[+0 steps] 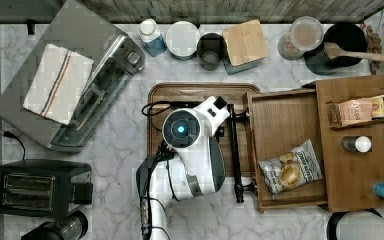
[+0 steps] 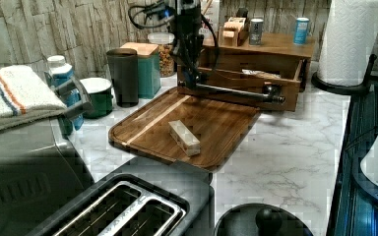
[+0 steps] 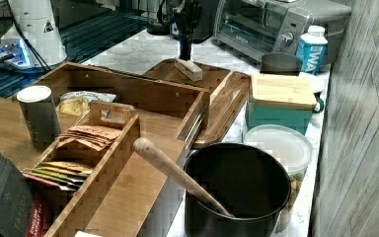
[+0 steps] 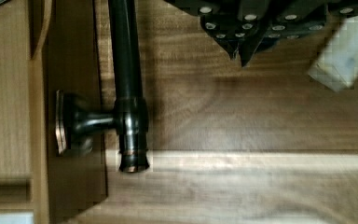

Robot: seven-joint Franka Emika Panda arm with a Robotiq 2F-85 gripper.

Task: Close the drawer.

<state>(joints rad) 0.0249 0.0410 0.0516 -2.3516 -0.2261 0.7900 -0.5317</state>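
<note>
At the top view's centre right, the shallow brown wooden drawer (image 1: 285, 125) stands pulled out, the gripper (image 4: 240, 52), jaws together, beside its black bar handle (image 1: 234, 150); an off-centre push might skew it.

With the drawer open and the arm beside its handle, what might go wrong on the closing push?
1. The hand sits near one end of the long black metal bar handle, so an off-centre push may skew the shallow brown wooden drawer.
2. The crinkled chip bag lies inside and may snag if it stands above the walls.
3. The dark rounded-corner wooden tray lies below the handle; the hand could scrape it.
</note>
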